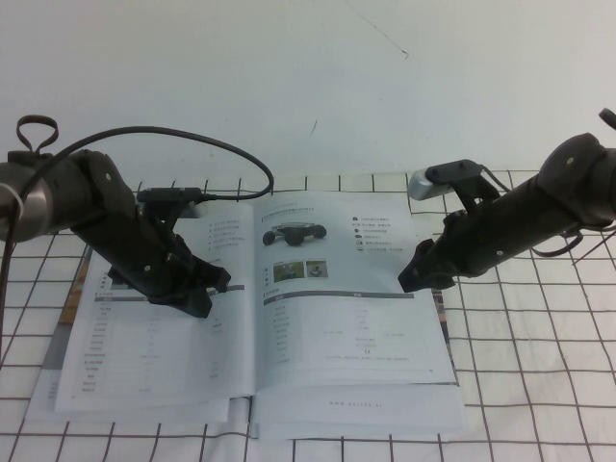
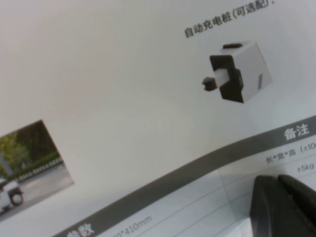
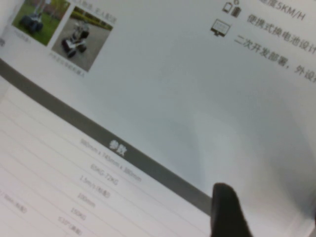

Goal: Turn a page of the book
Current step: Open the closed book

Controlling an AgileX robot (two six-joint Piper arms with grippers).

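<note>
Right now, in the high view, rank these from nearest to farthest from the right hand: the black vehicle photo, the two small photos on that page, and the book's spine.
From the right hand, at the right page's outer edge of the book; the left hand rests on the left page.
1. Two small photos, upper part of the right page.
2. Black vehicle photo, nearer the spine; close to the first.
3. Spine, the middle fold.

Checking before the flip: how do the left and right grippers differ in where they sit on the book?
The left gripper presses on the book's left page, fingers together; the right gripper hangs at the right page's outer edge, open. Left sits nearer the spine, right farther out. Both are black and hold nothing.
</note>
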